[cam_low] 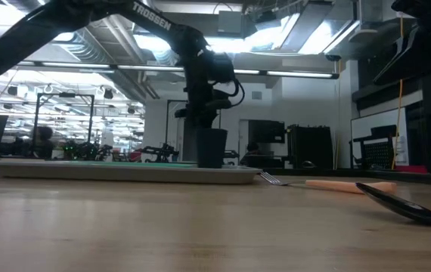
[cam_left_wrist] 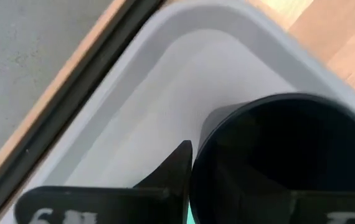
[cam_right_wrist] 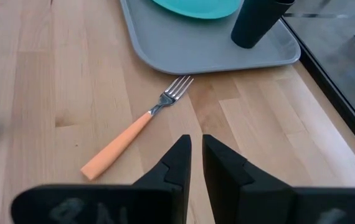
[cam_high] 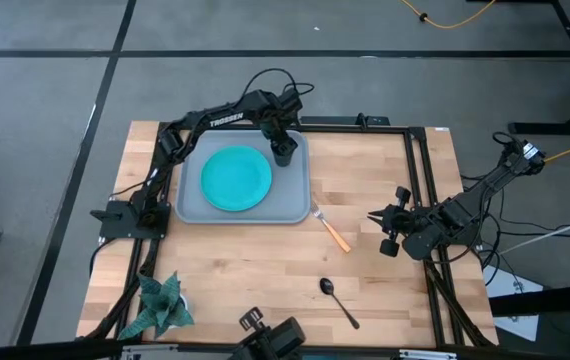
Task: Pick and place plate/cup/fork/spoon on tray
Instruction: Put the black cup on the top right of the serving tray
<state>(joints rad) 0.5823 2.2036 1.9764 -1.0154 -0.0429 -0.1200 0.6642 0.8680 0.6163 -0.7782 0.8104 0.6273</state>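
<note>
Left claw point(cam_high: 283, 140) slightly open round cup point(cam_high: 284, 154)

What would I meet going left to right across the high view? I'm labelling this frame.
Plant → plate → cup under the left gripper → fork → right gripper.

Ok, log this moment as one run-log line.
left gripper: at cup, on tray | plate: on tray | fork, spoon: on table | right gripper: waiting near fork
</note>
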